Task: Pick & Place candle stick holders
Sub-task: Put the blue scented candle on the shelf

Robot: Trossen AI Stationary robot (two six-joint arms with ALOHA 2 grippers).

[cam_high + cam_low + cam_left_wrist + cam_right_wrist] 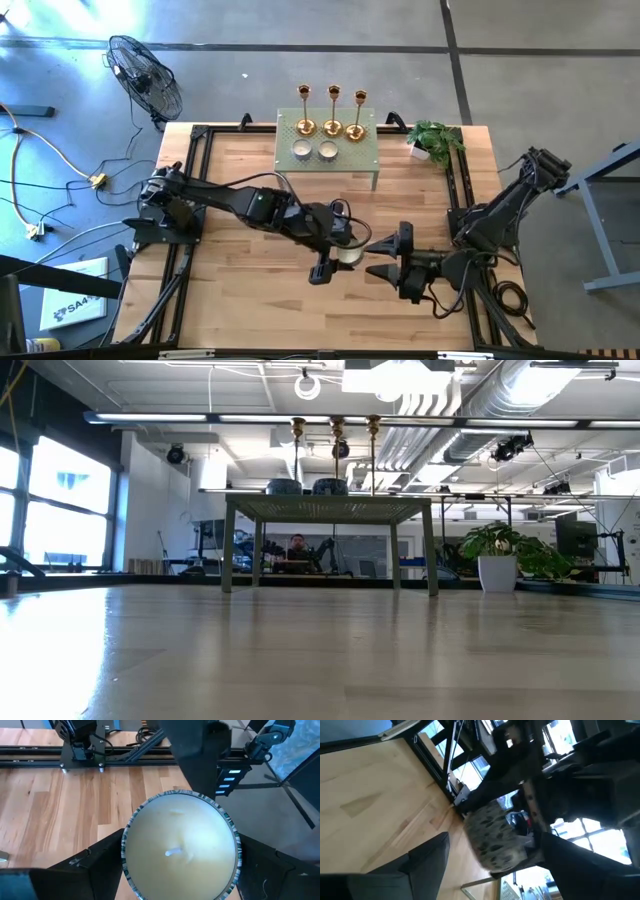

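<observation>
While the three candle stick holders [331, 112] stand in a row at the far edge of the small raised stand [366, 153], you have neither gripper on them.

Step in hand: your left gripper [334, 256] sits at mid-table, clamped around a round candle jar [180, 851] with a pale wax top and a wick; the left wrist view shows a finger on each side of its rim. That is not the named task item, so the holder pick is not yet begun.

Right gripper: the right gripper [384, 257] lies just beside the jar, fingers spread wide toward it and holding nothing.

Jar height: it appears lifted clear of the wood in the right wrist view, though that picture is poor.

Next move: you will probably need to set down or hand over the jar, then reach far across to the stand.

Obstructions: two small candles [313, 151] sit on the stand directly in front of the holders; come in from above their thin stems.

Surroundings: a potted plant [436, 140] stands near the table's far right corner, just beside the stand. A fan [146, 76] is on the floor, well apart.
</observation>
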